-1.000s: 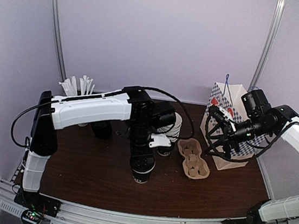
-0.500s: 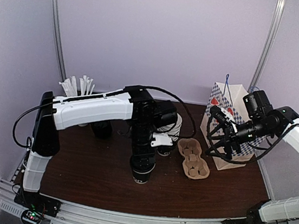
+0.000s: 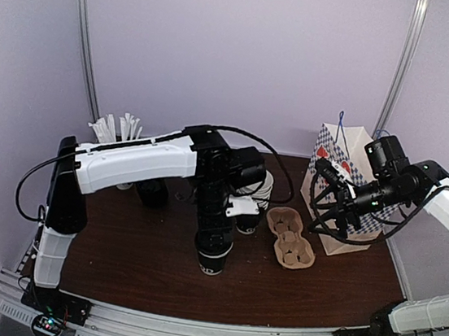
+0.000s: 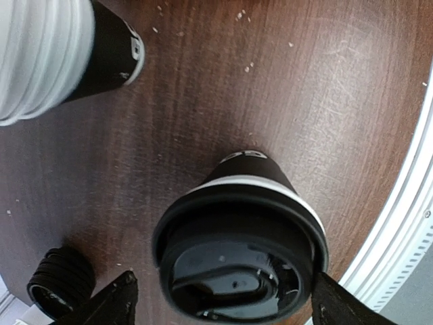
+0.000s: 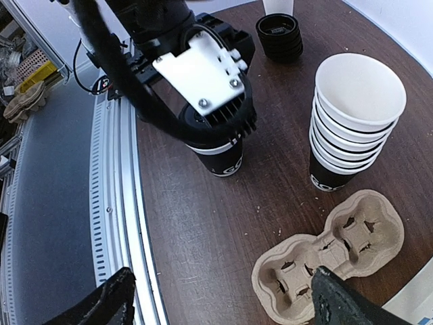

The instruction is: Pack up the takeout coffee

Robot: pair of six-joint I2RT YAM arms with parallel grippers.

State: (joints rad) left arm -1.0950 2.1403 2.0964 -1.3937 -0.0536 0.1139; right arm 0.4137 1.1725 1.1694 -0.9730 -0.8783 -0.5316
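The takeout coffee (image 4: 237,264), a paper cup with a black dome lid, stands upright on the brown table (image 3: 131,263) near the front middle. Its black lower body (image 5: 220,161) shows under my left arm. My left gripper (image 4: 223,306) hangs straight above it, open, one finger on each side of the lid; the left finger stands clear of the rim and the right finger sits right at it. From above, that gripper (image 3: 213,247) covers most of the cup (image 3: 211,266). My right gripper (image 5: 223,301) is open and empty, held in the air over the table beside the cardboard cup carrier (image 5: 331,261).
A stack of lidless white cups (image 5: 355,122) stands left of the carrier (image 3: 290,240). A pile of black lids (image 5: 279,35) lies further back. A patterned paper bag (image 3: 345,183) stands at the right, and a cup of white sticks (image 3: 118,134) at the back left. The metal rail (image 5: 118,203) runs along the near edge.
My left gripper's jaws have spread a little wider around the cup's lid. The right arm has stayed still. The cup has not moved.
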